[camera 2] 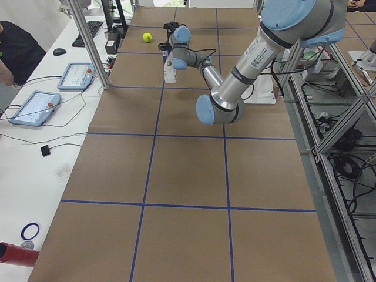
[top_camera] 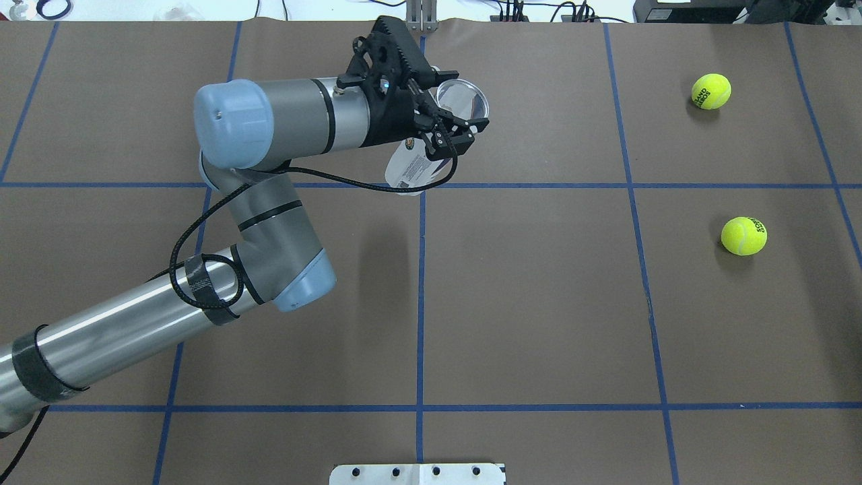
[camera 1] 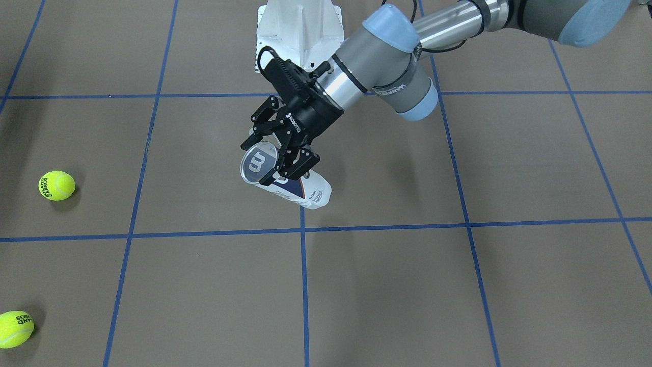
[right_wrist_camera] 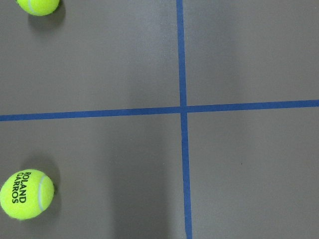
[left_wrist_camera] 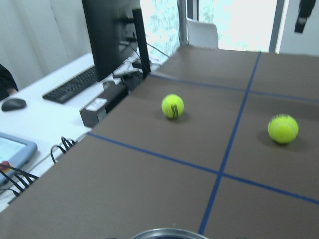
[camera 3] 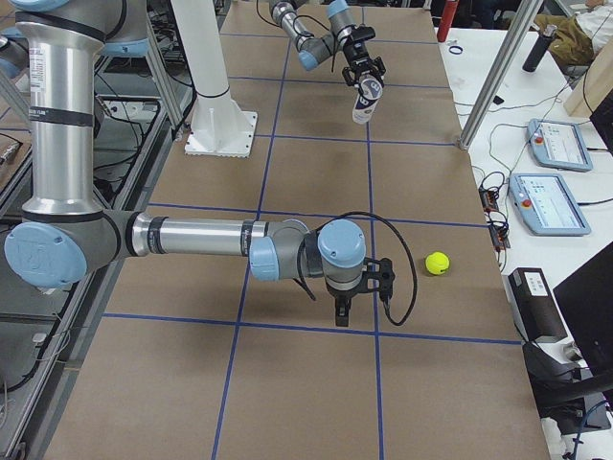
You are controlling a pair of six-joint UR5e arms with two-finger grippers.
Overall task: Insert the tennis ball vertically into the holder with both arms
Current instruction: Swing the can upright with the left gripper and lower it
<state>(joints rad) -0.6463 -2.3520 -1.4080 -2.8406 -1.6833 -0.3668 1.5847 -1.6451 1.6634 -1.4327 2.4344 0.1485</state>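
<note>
My left gripper point(camera 1: 275, 160) is shut on the holder point(camera 1: 310, 192), a clear tube with a white and navy label. It holds the tube tilted above the table, near its round end that bears the W logo. Overhead, the gripper point(top_camera: 452, 114) and tube point(top_camera: 409, 167) are at the table's far middle. Two yellow-green tennis balls point(top_camera: 711, 91) point(top_camera: 743, 236) lie on the table's right side, far from the tube. They also show in the right wrist view point(right_wrist_camera: 26, 194) point(right_wrist_camera: 39, 5). My right gripper point(camera 3: 340, 311) hangs low over the table near one ball point(camera 3: 438, 262); it is wide open.
The white pedestal base point(top_camera: 417, 473) stands at the near middle edge of the table. A desk with tablets point(camera 2: 35, 108), a keyboard and a monitor point(left_wrist_camera: 109, 35) runs along the far edge. A metal post point(camera 2: 88, 41) stands at that edge.
</note>
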